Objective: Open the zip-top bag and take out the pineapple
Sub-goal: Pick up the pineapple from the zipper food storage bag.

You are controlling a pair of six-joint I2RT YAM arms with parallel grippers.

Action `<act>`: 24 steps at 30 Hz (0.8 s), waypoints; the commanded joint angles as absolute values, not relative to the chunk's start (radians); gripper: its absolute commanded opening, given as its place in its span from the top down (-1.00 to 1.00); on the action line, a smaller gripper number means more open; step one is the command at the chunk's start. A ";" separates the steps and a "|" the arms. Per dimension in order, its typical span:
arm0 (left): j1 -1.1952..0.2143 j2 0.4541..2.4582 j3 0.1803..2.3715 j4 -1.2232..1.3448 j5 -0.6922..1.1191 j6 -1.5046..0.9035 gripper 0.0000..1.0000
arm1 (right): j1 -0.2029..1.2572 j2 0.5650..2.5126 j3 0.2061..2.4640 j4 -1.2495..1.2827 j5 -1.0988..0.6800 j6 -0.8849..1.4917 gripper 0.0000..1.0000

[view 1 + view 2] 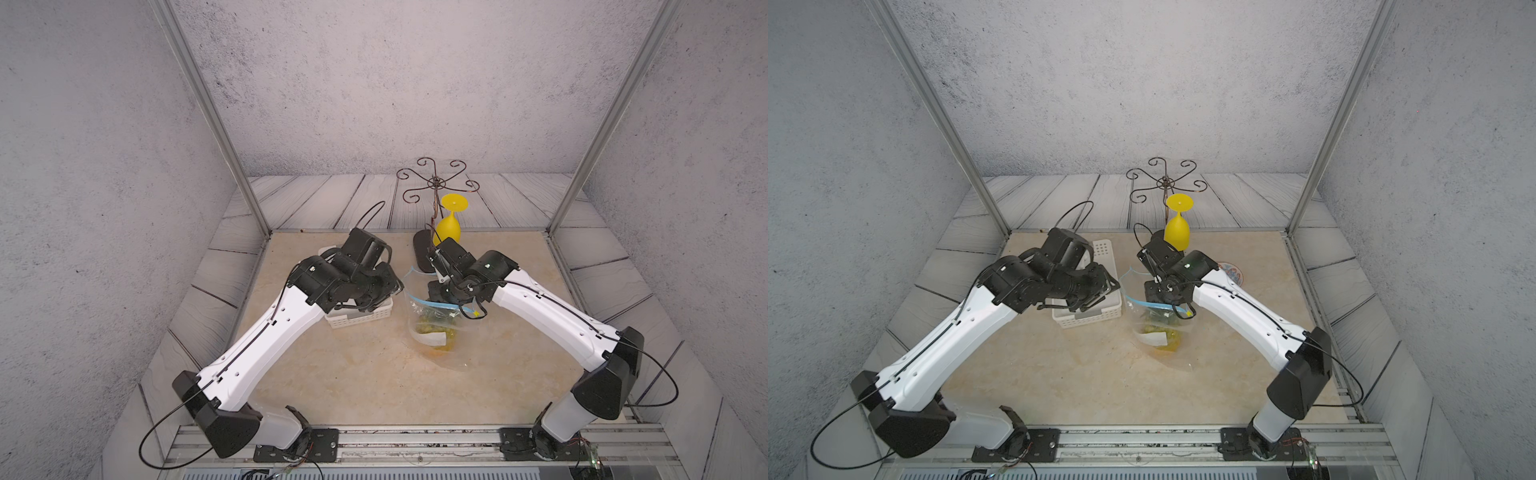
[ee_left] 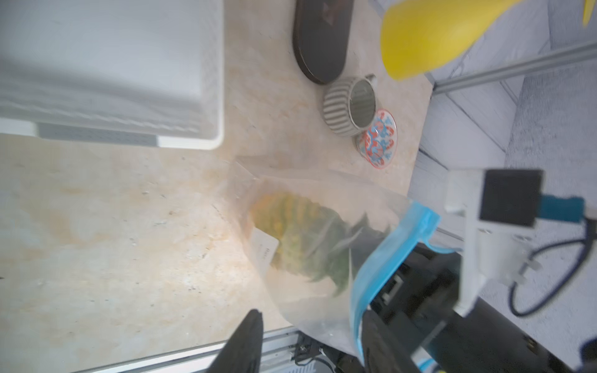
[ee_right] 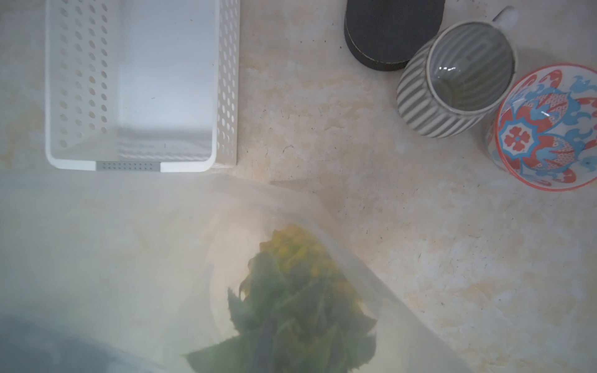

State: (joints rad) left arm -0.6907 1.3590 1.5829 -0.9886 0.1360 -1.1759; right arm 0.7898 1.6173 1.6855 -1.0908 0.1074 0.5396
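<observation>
- the left pincer [image 2: 310,319] stands wide with nothing clamped. the zip-top bag [image 1: 417,309] hangs right off its tips, and the light-blue zip strip [image 2: 397,245] brushes past one of its fingers [image 2: 379,342].
- the right pincer [image 1: 441,294] sits at the top of the bag by that strip. wrist and plastic hide its jaws, but it most likely has a grip on the bag.
- the pineapple [image 2: 290,232] is inside the bag, directly beneath the right pincer, with its green crown pointing up at it.
- risk one: if the right pincer has only a sliver of film, the fruit's weight could pull the bag free, and it would slump to the table.
- risk two: the left pincer could close on both walls at once. that would pinch the mouth shut instead of spreading it.
- risk three: the spiky leaves could catch on the strip on the way out, and the whole bag would come along.
- risk four: things are crowded in here. the white basket [image 1: 345,323] lies right under the left pincer and the yellow goblet [image 1: 448,229] is just behind the right one. the striped mug [image 3: 452,84] and patterned bowl [image 3: 549,129] are close beyond it, so a wide swing could clip any of them.
</observation>
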 commanded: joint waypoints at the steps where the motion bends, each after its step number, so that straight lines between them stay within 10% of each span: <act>1: -0.623 1.334 1.501 -0.948 0.114 -1.265 -0.08 | 0.779 1.536 1.802 -1.128 0.084 0.509 1.00; 14: -0.584 1.396 1.131 -0.516 0.369 -1.607 -0.50 | 0.720 1.607 2.149 -1.296 -0.020 0.492 1.00; 17: -0.589 1.422 1.126 -0.508 0.364 -1.631 -0.93 | 0.712 1.616 2.206 -1.314 -0.046 0.501 1.00; 24: -0.622 1.470 1.086 -0.373 0.411 -1.791 -0.94 | 0.703 1.632 2.301 -1.369 -0.077 0.504 1.00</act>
